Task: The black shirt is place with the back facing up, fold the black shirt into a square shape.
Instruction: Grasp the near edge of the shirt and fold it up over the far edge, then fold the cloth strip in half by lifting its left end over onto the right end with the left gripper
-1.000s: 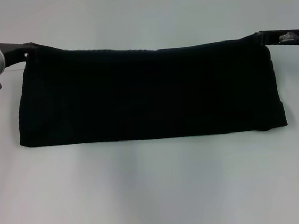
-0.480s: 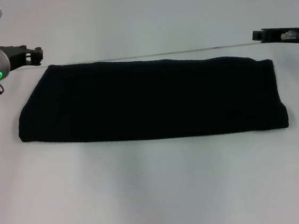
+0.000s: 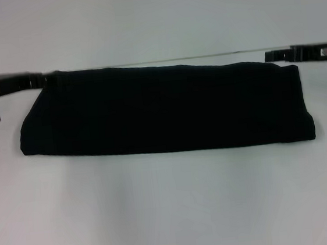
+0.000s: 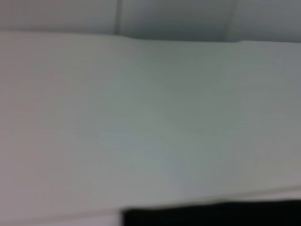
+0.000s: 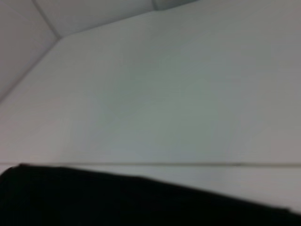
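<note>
The black shirt point(image 3: 162, 108) lies on the white table as a long flat band, folded lengthwise, with no lettering showing. My left gripper point(image 3: 41, 80) is above the band's far left corner. My right gripper point(image 3: 275, 56) is at the far right corner, level with the band's back edge. In the left wrist view a strip of the black shirt point(image 4: 211, 214) shows along one border. The right wrist view shows the black shirt point(image 5: 117, 200) as a wider dark band against the table.
The white table point(image 3: 172, 209) spreads wide in front of the shirt. A seam in it runs just behind the shirt, with more white table beyond.
A second ago both grippers held the shirt's back edge lifted. They let it go and it settled flat. Both have since moved in to the back corners.
</note>
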